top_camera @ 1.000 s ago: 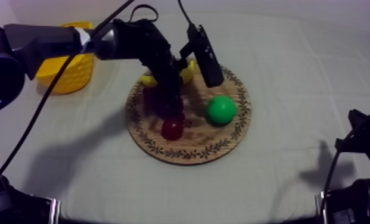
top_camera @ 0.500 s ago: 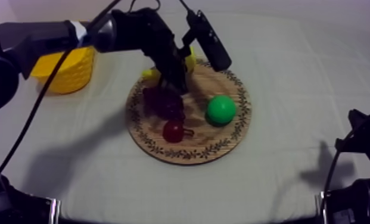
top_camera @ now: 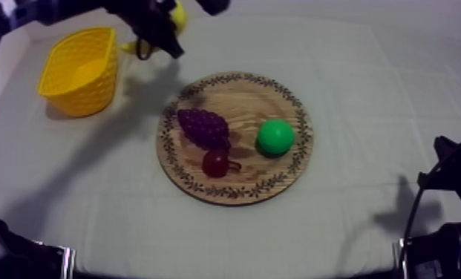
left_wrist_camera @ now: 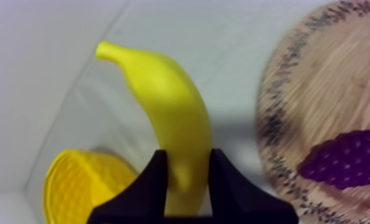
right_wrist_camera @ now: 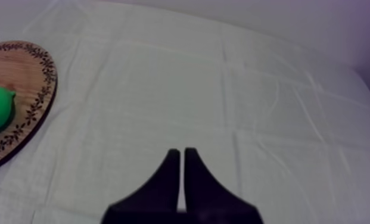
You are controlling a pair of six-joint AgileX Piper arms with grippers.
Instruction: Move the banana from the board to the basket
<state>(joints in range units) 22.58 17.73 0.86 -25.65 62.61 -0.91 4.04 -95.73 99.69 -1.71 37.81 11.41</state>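
Observation:
My left gripper [top_camera: 157, 33] is shut on the yellow banana [top_camera: 177, 16] and holds it in the air over the cloth, between the wooden board [top_camera: 292, 174] and the yellow basket [top_camera: 79, 70]. In the left wrist view the black fingers [left_wrist_camera: 154, 182] clamp the banana [left_wrist_camera: 169, 107] near its lower end, with the basket [left_wrist_camera: 83, 184] below and the board [left_wrist_camera: 318, 71] to one side. My right gripper [right_wrist_camera: 182, 156] is shut on nothing, its fingers a narrow wedge over bare cloth.
On the board lie a purple bunch of grapes [top_camera: 202, 127], a small red fruit [top_camera: 216, 162] and a green pear [top_camera: 275, 137]. The basket has nothing in it. My right arm [top_camera: 448, 222] rests at the table's right front corner.
My left gripper has lifted the banana off the board's far rim and carried it up and left toward the basket. The other fruit and the right arm have not moved.

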